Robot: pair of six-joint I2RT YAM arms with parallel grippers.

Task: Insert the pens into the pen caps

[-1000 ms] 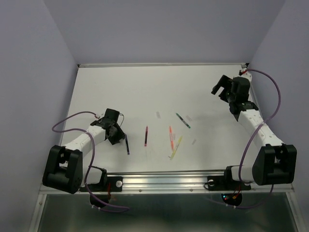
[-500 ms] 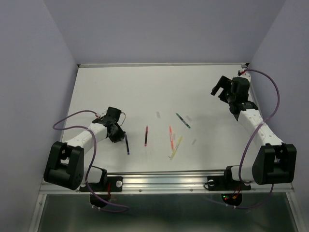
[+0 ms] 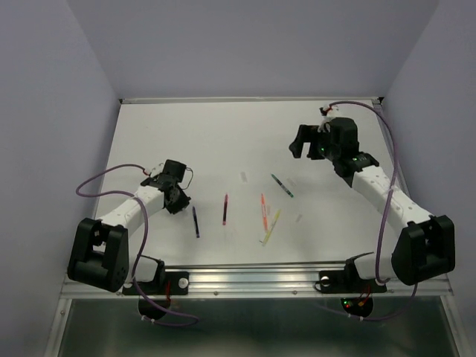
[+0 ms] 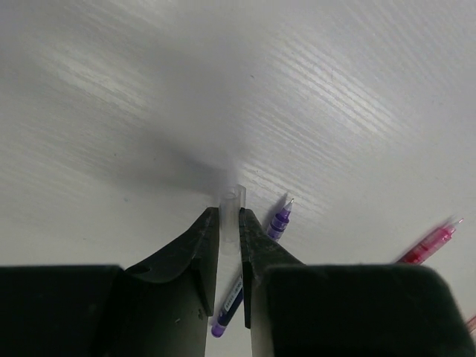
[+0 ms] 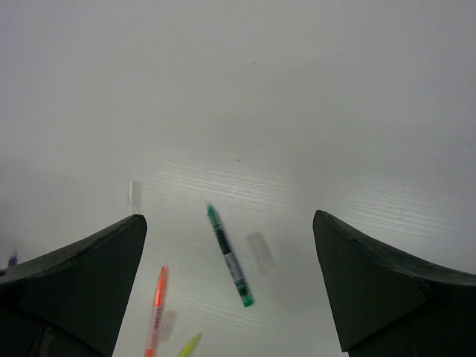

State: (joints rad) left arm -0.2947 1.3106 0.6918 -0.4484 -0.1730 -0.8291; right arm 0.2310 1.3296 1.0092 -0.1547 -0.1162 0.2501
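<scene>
Left jaws nearly closed, pinching tiny clear tubular pen cap (image 4: 231, 212) at their tips | dark-blue stick pen (image 4: 280, 220) on white bench (image 4: 111, 111) just beside | right jaws wide, empty, above green pen (image 5: 227, 256) | risk: tip-only grip, cap may twist out

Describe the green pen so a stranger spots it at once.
On the white table, look right of centre, near the open right gripper. The green pen lies slanted there, farthest back. Its neighbours, the orange-red pen and yellow pen, differ in colour.
</scene>
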